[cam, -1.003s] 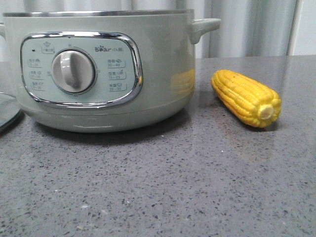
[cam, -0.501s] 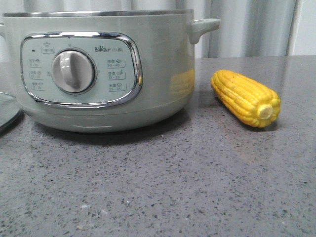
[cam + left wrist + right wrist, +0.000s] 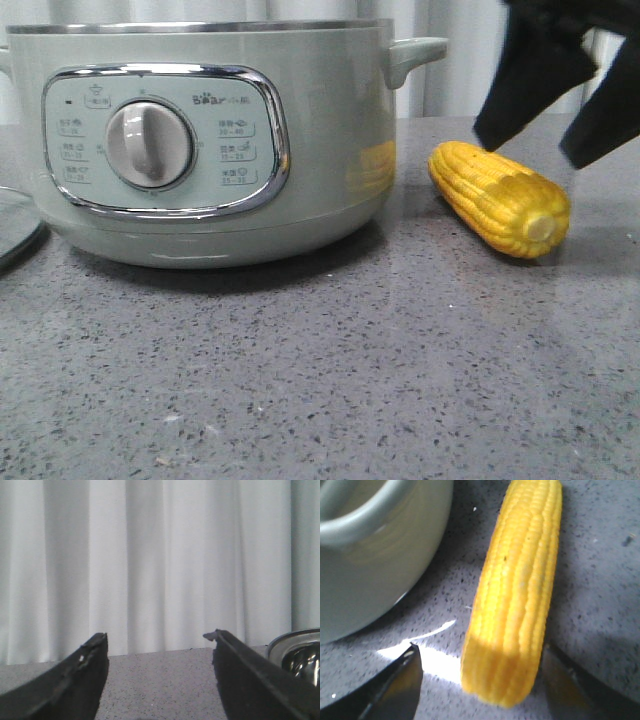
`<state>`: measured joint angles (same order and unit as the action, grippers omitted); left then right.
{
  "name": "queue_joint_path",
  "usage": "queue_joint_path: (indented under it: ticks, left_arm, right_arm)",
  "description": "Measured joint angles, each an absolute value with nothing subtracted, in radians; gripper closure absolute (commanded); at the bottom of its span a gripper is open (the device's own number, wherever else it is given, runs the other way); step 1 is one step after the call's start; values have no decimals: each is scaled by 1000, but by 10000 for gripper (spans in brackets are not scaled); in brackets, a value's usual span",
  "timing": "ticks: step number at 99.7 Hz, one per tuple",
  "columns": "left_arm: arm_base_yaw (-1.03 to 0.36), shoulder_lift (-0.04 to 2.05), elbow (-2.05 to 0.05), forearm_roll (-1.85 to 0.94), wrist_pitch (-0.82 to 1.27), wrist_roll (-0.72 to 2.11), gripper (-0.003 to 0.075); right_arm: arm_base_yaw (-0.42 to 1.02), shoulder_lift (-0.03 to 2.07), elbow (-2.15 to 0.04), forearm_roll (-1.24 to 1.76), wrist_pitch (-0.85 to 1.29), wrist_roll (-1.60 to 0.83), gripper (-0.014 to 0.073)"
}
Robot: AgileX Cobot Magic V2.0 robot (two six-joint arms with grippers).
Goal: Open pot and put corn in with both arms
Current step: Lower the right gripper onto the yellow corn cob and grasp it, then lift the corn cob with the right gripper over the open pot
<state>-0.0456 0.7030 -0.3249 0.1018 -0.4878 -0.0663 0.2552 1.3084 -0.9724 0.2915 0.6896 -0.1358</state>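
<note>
The sage-green pot (image 3: 210, 140) stands at the left of the front view with its steel rim bare and no lid on it. To its right the yellow corn (image 3: 500, 198) lies on the grey table, its pale stub end toward the camera. My right gripper (image 3: 535, 150) hangs open just above the cob, one black finger on each side. In the right wrist view the corn (image 3: 515, 605) has one end between the spread fingers of my right gripper (image 3: 479, 650), beside the pot (image 3: 370, 555). My left gripper (image 3: 159, 640) is open and holds nothing.
A glass lid (image 3: 15, 225) lies flat on the table at the far left, beside the pot. A shiny steel rim (image 3: 295, 640) shows at the edge of the left wrist view. White curtains hang behind the table.
My right gripper has come into the front view from the upper right and now hangs over the corn. Pot, corn and lid have not moved.
</note>
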Motion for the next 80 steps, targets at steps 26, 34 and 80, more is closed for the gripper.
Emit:
queue_joint_path:
  ticks: [26,34,80]
  left_arm:
    - [-46,703,-325,103,-487,-66,310]
    - [-46,703,-325,103,-485,-66,310]
    - [-46,703,-325,103,-485,-68,310]
  right_arm:
    - [259,1446,-1029,292,690,-136,181]
    - [259,1465,-1031,292,696,-136,203]
    - [259,1488,-1037,298,723,-136,657]
